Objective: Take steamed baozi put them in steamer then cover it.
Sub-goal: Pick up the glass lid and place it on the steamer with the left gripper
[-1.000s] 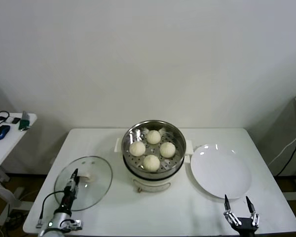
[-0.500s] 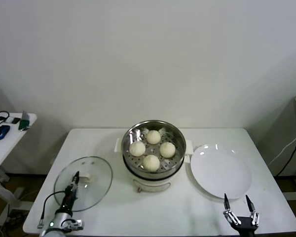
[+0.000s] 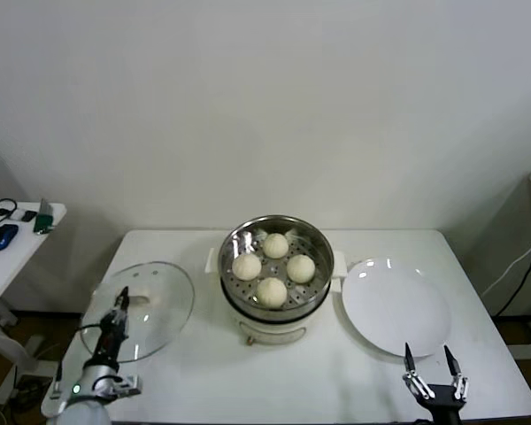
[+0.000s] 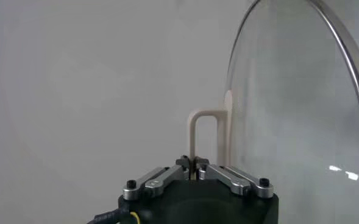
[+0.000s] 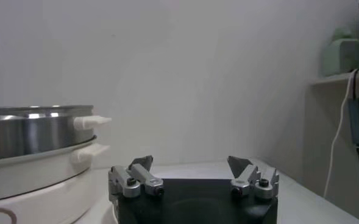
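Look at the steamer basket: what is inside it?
Inside the steamer sit four steamed baozi on its perforated floor. Nothing covers them: the cover is off to the left, held by the left gripper. The floor under each bun is hidden.

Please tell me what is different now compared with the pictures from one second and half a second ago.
The left gripper, shut on the cover's handle, has lifted the cover off the table and tilted it. The four baozi in the steamer, the white plate and the open right gripper stayed as they were.
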Available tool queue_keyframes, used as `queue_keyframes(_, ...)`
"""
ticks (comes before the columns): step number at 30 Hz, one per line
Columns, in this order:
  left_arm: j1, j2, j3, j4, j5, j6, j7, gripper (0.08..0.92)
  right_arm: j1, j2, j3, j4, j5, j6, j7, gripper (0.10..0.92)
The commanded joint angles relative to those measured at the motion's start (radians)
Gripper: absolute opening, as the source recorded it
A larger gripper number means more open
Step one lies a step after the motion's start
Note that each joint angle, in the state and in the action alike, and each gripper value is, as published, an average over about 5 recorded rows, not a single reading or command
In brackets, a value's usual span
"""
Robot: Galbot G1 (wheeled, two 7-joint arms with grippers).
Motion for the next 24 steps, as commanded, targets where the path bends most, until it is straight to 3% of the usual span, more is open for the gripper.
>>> queue_keyframes(1, 0.034, 0.131, 0.034, -0.415, -0.171, 0.285, 0.221, 0.133, 0.001, 0.003, 0.003, 0.002, -0.037, 0.002, 0.011, 0.823)
queue_keyframes(6, -0.026, 0.172, 0.152, -0.492, -0.133, 0.416, 0.273, 0.133, 0.002, 0.005, 0.002, 0.005, -0.046, 0.003, 0.018, 0.823)
queue_keyframes(12, -0.124, 0.133, 0.360, -0.491, 0.010, 0.506, 0.317, 0.133, 0.005, 0.003, 0.004, 0.017, -0.051, 0.001, 0.019, 0.823)
queue_keyframes(24, -0.312, -0.161, 0.693, -0.359, 0.322, 0.569, 0.443, 0.133, 0.039, -0.010, -0.004, -0.019, -0.055, 0.017, 0.022, 0.823)
